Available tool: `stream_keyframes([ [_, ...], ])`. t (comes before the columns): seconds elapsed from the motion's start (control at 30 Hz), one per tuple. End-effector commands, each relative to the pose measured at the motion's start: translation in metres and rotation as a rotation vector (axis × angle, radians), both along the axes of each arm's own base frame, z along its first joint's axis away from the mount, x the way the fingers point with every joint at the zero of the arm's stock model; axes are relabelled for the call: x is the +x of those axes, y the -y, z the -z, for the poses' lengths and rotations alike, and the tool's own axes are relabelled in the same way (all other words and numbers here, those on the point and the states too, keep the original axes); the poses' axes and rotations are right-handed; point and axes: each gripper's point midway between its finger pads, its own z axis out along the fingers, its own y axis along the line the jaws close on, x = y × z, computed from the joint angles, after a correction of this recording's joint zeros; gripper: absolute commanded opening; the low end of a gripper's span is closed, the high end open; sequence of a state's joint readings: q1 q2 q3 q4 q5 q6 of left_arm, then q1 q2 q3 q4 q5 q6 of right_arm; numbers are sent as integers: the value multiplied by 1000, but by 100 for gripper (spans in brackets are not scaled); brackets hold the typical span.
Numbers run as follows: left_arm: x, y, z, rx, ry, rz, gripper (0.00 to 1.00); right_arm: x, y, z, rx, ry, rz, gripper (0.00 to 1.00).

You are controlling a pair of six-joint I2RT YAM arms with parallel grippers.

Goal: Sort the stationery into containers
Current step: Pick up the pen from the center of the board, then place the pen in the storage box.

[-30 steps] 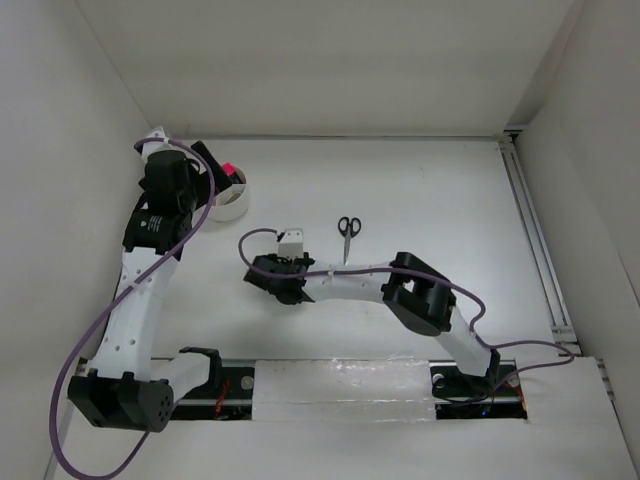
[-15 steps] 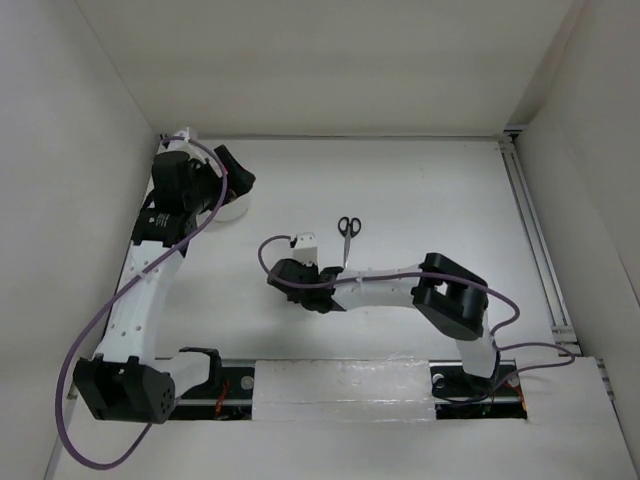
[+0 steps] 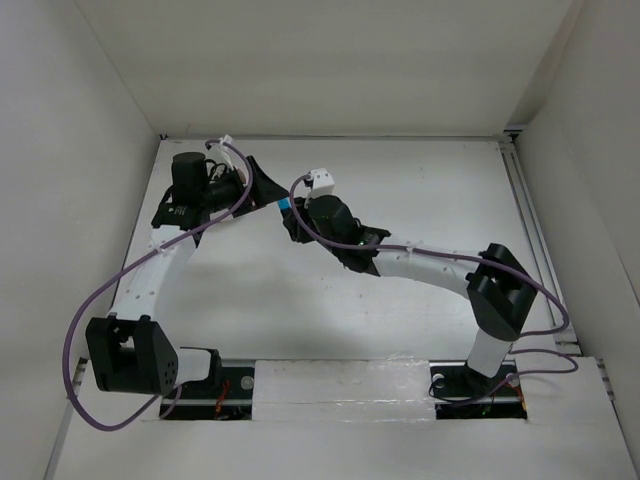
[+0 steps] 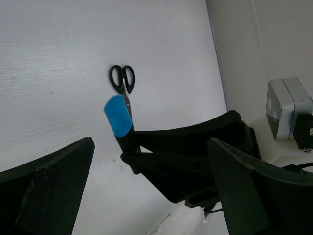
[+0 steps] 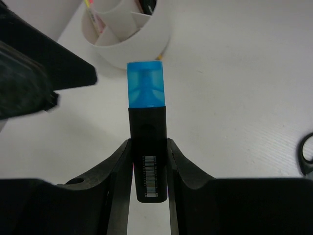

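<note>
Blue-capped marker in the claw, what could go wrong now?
The right gripper pinches the blue-capped highlighter only near its tail, so it might tip or slip. The open left gripper hangs very close, so the arms might bump. The white bowl is split into compartments; the drop could miss.

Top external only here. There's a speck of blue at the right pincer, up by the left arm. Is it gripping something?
Observer: Yes, the right wrist view shows the right pincer shut on the blue-capped highlighter, cap forward.
Operator: Where is the bowl? The arms hide it.
Observer: The white bowl stands just beyond the cap, divided into compartments.
Operator: And the scissors?
Observer: The left wrist view shows the scissors lying flat on the table, beyond the highlighter.
</note>
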State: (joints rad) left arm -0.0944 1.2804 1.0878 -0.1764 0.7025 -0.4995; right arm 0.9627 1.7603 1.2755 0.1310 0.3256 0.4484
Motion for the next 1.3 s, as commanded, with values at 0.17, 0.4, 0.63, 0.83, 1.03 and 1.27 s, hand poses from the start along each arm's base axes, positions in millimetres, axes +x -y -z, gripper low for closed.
stream_keyframes([
  [0.17, -8, 17, -17, -103, 58, 124, 99, 1, -25, -97, 180, 159, -129, 0],
  [0.4, -8, 17, -17, -103, 58, 124, 99, -6, -9, -119, 239, 212, -107, 0],
  [0.63, -8, 17, -17, -103, 58, 124, 56, -12, -8, -124, 250, 216, -128, 0],
  [0.83, -5, 16, -16, -95, 59, 106, 7, -22, -13, -125, 282, 216, -193, 0],
  [1.03, 9, 5, -20, -40, 99, 19, 0, -31, -16, -121, 268, 232, -253, 61],
  [1.27, 68, -47, -39, 102, 164, -358, 0, -28, 23, -70, 130, 142, -88, 99],
])
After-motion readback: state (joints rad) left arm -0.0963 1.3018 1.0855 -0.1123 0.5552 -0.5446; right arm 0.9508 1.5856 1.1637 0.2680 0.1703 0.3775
